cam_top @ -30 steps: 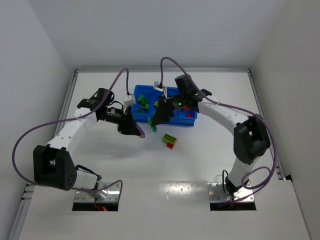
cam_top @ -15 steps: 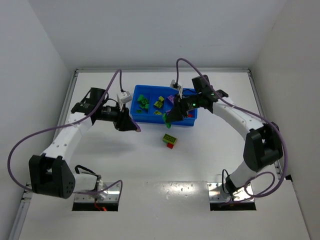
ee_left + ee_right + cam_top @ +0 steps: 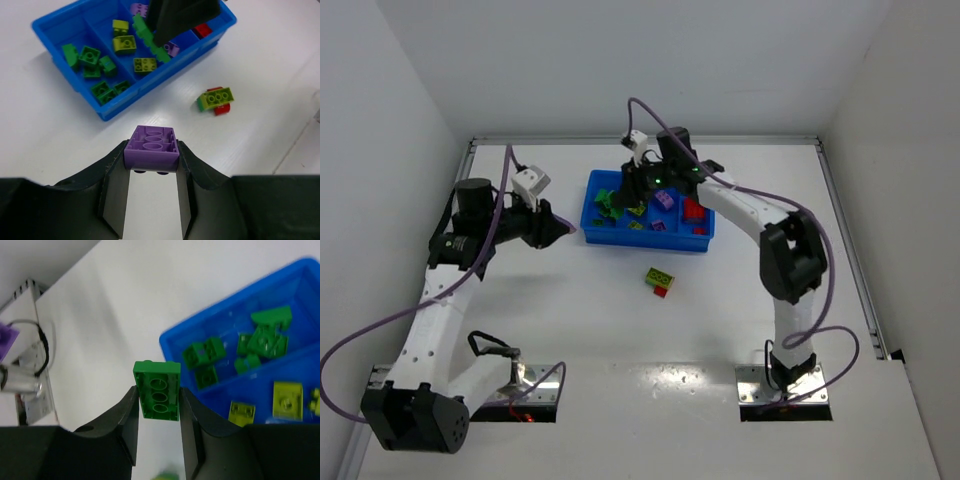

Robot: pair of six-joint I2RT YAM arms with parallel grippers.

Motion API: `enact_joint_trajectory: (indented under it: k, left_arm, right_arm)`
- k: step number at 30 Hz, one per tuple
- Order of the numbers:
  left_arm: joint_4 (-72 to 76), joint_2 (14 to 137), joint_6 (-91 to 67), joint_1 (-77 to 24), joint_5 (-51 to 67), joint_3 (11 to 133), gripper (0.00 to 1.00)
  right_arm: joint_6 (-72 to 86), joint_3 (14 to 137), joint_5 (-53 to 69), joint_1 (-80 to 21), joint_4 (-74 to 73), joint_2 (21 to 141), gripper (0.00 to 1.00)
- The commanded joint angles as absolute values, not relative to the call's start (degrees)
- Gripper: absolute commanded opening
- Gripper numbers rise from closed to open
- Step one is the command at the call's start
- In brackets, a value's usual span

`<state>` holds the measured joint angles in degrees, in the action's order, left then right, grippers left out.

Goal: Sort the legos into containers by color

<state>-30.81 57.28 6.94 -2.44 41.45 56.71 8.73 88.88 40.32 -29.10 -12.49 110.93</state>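
From above, the left pincer (image 3: 558, 230) is seen just left of the blue tray (image 3: 588, 238), with only a purple speck showing at its tip. The right pincer (image 3: 630, 195) hangs over the tray's left end, and what it grips is hidden there by its dark fingers. A small yellow-green and red stack (image 3: 660, 281) lies on the white bench (image 3: 720, 300) near the tray's front wall. The bench is closed in on three sides by plain white walls (image 3: 410, 110).

In the left wrist view, a purple brick (image 3: 151, 147) is pinched between the left pincer's fingers above bare bench, short of the tray. The tray's far end is partly covered by the right pincer's dark body.

In the right wrist view, a green brick (image 3: 158, 390) is pinched by the right pincer, its hollow underside towards the camera. The tray is cut off by the right edge. Green bricks (image 3: 260, 337) fill its end compartment and yellow-green bricks (image 3: 287, 400) the next. A greenish blur at the bottom edge cannot be made out.
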Motion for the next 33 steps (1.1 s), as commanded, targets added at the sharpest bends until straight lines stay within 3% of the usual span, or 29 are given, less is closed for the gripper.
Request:
enact_joint_trajectory:
  k: [1,9,11,12,14,16,19,26,33]
  left_arm:
    - [-30.93,54.05,5.36,-0.44,38.94,56.17,0.02]
    - [-34.1,51.06,6.42,3.25,38.14,55.02,0.02]
    - [-34.1,51.06,6.42,3.87,38.14,54.49,0.02]
    - [-34.1,51.06,6.94,4.39,38.67,54.49,0.02]
    - [-34.1,51.77,6.94,4.39,39.45,54.49,0.02]
    - [-34.1,53.17,6.42,4.39,40.34,54.49,0.02]
    - [-32.88,55.02,6.42,4.39,43.76,54.49,0.02]
    - [-22.62,59.41,0.03,-1.03,49.92,53.96,0.02]
    - [-15.21,73.46,-2.55,-14.84,36.59,58.17,0.02]
  right_arm:
    - [13.88,98.24,35.0,-31.28,-8.96,118.7,0.07]
    - [17.05,108.11,26.21,-33.39,-7.65,130.59,0.07]
    - [17.05,108.81,24.79,-33.4,-7.65,131.74,0.12]
    - [17.05,108.81,24.79,-33.4,-7.65,132.27,0.27]
    - [17.05,108.28,24.79,-33.4,-6.95,132.28,0.43]
    - [17.05,107.58,24.79,-33.93,-6.94,132.28,0.54]
    - [17.05,107.05,25.48,-33.93,-6.94,130.87,0.61]
    - [18.64,103.28,28.75,-30.86,-12.21,113.85,0.63]
    - [-2.79,89.7,14.27,-24.35,-31.01,92.31,0.67]
